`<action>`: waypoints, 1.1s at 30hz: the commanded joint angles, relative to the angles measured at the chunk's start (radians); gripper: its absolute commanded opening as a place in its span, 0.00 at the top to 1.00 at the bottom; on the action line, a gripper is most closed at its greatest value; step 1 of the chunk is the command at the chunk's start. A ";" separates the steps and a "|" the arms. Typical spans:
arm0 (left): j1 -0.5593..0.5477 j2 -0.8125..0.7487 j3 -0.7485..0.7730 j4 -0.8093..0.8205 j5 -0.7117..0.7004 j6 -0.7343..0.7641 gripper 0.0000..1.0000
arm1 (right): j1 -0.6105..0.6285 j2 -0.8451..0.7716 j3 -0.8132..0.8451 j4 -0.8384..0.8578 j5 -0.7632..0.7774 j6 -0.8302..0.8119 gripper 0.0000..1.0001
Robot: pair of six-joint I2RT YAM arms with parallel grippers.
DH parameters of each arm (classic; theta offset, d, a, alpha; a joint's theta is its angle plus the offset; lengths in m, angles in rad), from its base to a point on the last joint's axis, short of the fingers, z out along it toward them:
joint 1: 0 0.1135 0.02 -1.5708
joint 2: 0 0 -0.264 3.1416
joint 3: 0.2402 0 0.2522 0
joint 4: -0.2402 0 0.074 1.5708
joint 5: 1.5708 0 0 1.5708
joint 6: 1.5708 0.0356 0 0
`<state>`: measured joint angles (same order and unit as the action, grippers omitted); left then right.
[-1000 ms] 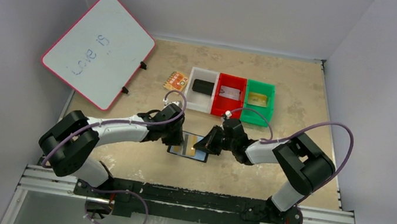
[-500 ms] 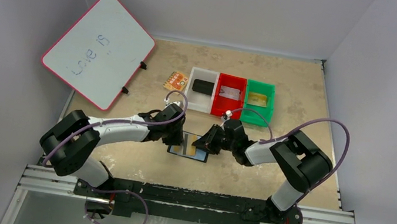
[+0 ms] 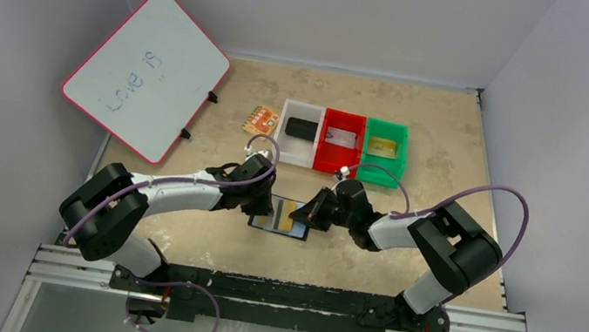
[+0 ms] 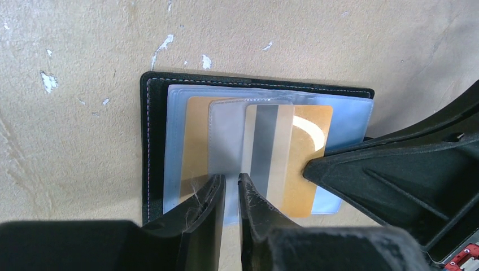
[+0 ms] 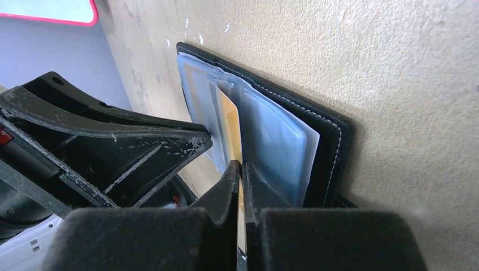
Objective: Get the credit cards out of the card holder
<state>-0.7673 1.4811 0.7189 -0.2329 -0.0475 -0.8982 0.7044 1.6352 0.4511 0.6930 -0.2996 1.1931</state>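
Black folding card holder (image 4: 148, 141) open flat on the beige tabletop (image 4: 339, 45), directly under both hands. Left hand (image 4: 231, 183) pinched together on the holder's clear sleeve, at the edge nearest it. Right hand (image 5: 242, 169) clamped on the gold-tan plastic card (image 4: 305, 169), lying among the pale blue sleeves. Silver-grey card (image 4: 265, 147) overlapping it, just ahead of the left fingertips.

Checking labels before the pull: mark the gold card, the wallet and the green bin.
gold card (image 4: 300, 192), left wrist view, uncovered right part.
wallet (image 4: 152, 141), left wrist view, black stitched left edge.
green bin (image 3: 388, 124), top external view, far rim.
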 commanded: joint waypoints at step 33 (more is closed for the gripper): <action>-0.001 -0.045 0.026 0.070 0.091 0.026 0.67 | -0.010 0.000 -0.026 0.049 -0.021 -0.004 1.00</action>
<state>-0.7704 1.4353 0.7254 -0.2405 -0.0029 -0.8955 0.6991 1.6169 0.4271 0.7212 -0.3065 1.1912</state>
